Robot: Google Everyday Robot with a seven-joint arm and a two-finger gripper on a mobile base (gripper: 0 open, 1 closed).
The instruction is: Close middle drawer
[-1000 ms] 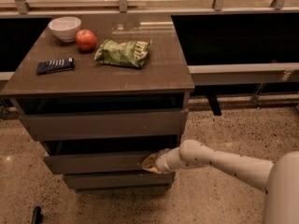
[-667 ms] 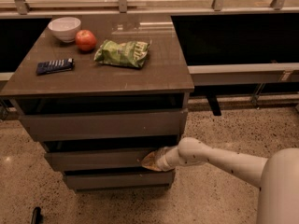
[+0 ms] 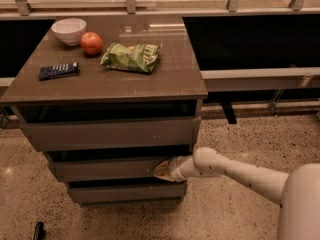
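Observation:
The middle drawer (image 3: 105, 168) is a slim grey-brown front panel below the taller top drawer (image 3: 110, 133) of the cabinet. It sticks out only slightly, with a dark gap above it. My gripper (image 3: 162, 170) comes in from the right on a white arm (image 3: 235, 173) and its tip rests against the right end of the middle drawer's front.
The cabinet top (image 3: 175, 79) holds a white bowl (image 3: 69, 30), a red apple (image 3: 91, 43), a green chip bag (image 3: 131, 57) and a dark blue snack bar (image 3: 59, 70). A bottom drawer (image 3: 125, 192) sits below. Speckled floor surrounds the cabinet; a low bench (image 3: 260, 74) runs to the right.
The arm has pushed a little further toward the cabinet and the middle drawer has slid inward with it.

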